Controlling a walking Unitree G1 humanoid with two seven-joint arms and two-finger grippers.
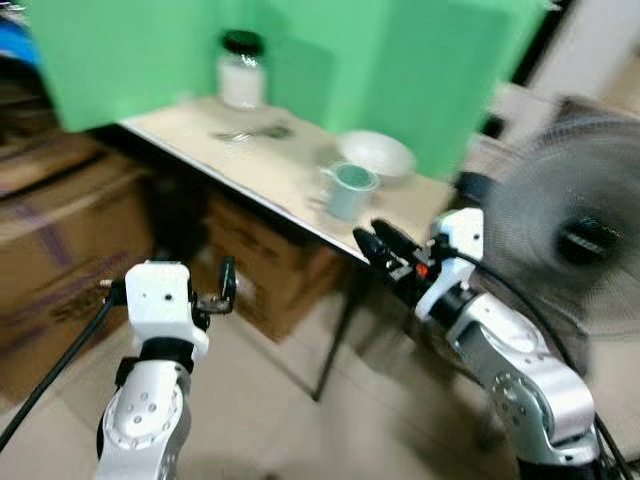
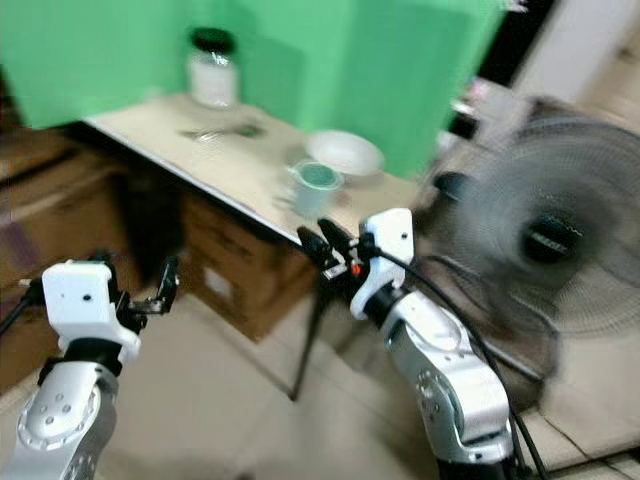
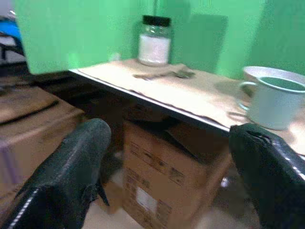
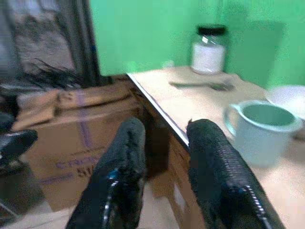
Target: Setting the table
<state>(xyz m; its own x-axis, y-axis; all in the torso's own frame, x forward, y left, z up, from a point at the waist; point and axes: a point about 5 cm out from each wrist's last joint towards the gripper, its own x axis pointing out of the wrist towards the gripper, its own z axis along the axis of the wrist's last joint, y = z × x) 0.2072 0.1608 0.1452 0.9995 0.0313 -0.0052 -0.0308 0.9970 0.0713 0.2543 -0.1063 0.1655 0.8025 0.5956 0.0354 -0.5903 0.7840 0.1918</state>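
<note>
pale green mug [image 1: 349, 189] on table [image 1: 200, 135] edge, ahead of right gripper [image 1: 375, 240], nearer arm; its fingers narrowly parted, empty. left gripper [image 1: 222, 285] wide open, empty, lower.

Table [image 3: 190, 98]: matt pale top, thin dark metal edge.
Jar [image 3: 154, 40]: clear glass, glossy black lid, white contents.
Mug [image 4: 259, 131]: smooth pale-green enamel look.
Bowl [image 1: 377, 154]: smooth white.
Boxes [image 3: 167, 179]: matt brown cardboard.
Backdrop [image 1: 400, 60]: matt green.
Fingers [image 4: 217, 171]: 2, black, finely textured.
</note>
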